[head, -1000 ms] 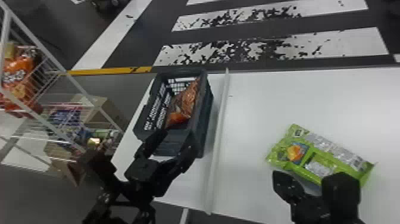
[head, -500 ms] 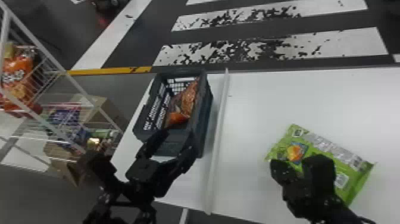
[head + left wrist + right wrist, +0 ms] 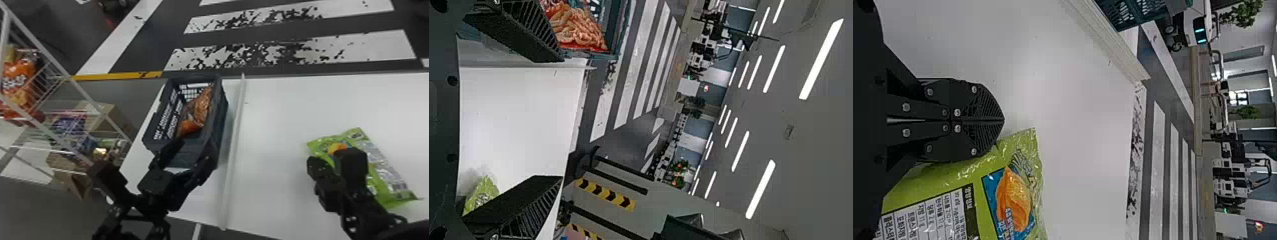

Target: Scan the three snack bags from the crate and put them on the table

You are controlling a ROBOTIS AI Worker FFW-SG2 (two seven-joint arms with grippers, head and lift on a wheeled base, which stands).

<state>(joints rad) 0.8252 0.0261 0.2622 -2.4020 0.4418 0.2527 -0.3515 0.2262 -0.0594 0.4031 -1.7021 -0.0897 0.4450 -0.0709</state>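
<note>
green bag (image 3: 384,169) flat on tbl (image 3: 287,111), r gripper (image 3: 335,175) closed nr it

White lettering on an orange bag (image 3: 19,75), left edge of head view, rows of small print on the green snack bag (image 3: 975,182), lower left of right wrist view, chevrons on a yellow strip (image 3: 605,194), low in left wrist view.

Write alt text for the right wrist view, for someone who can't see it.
The right gripper, its fingers shut on nothing, hangs near the edge of a green snack bag lying on a white table; farther off are part of a crate and a striped floor.
</note>
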